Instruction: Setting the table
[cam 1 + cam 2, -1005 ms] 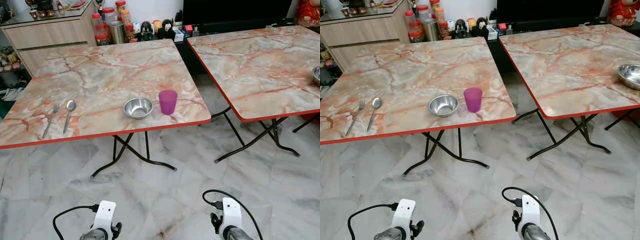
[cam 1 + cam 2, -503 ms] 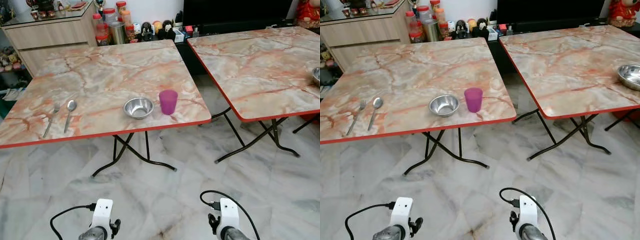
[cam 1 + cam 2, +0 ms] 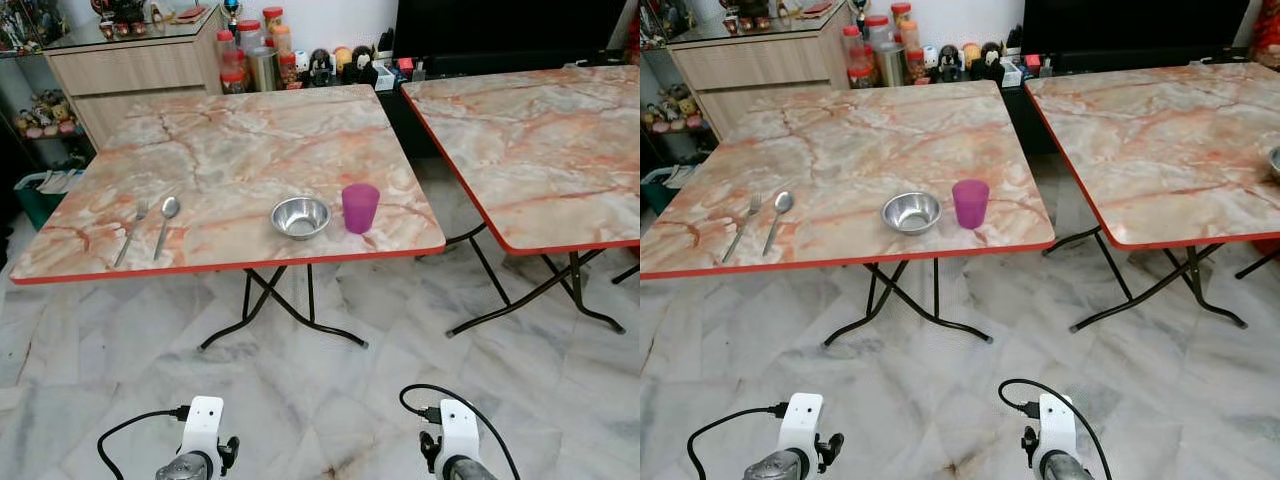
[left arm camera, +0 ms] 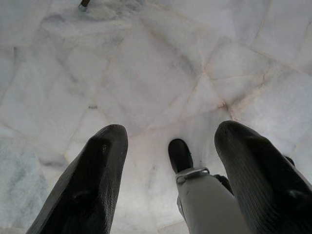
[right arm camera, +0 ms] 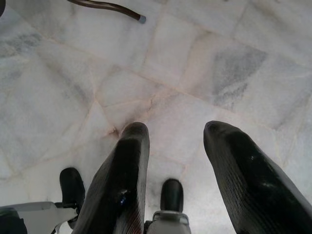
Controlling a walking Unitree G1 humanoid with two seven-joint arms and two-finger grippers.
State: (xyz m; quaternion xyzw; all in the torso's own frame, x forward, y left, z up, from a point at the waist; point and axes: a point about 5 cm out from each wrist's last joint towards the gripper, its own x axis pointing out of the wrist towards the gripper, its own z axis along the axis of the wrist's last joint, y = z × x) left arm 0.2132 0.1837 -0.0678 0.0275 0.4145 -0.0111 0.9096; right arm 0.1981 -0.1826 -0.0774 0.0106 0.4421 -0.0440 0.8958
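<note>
- The left gripper [image 4: 168,183] hangs low over the marble floor [image 3: 330,390], fingers spread apart and holding nothing; I judge it is parked there because the robot stands back from the table and has not begun a reach
- The right gripper [image 5: 178,170] hangs the same way beside it, fingers apart and empty, pointing down at the floor with the robot's own feet below
- The near table [image 3: 250,150] stands ahead of and above both grippers, well apart from them, so nothing on it looks reachable without stepping closer
- A steel bowl [image 3: 300,216] sits near the table's front edge, ahead of the gap between the two grippers, with a purple cup [image 3: 360,207] just beside it toward the right gripper's side; bowl and cup look apart, not touching
- A fork [image 3: 131,220] and a spoon [image 3: 164,219] lie side by side, ahead of the left gripper and further out to its side, well apart from the bowl; the place setting looks split, so I judge the cutlery or the bowl and cup have yet to be brought together
- A second table [image 3: 540,140] stands ahead of the right gripper and out to its side, a gap of floor between the two tables
- A cabinet [image 3: 140,70] with jars [image 3: 245,50] stands right behind the near table, at its far left corner
</note>
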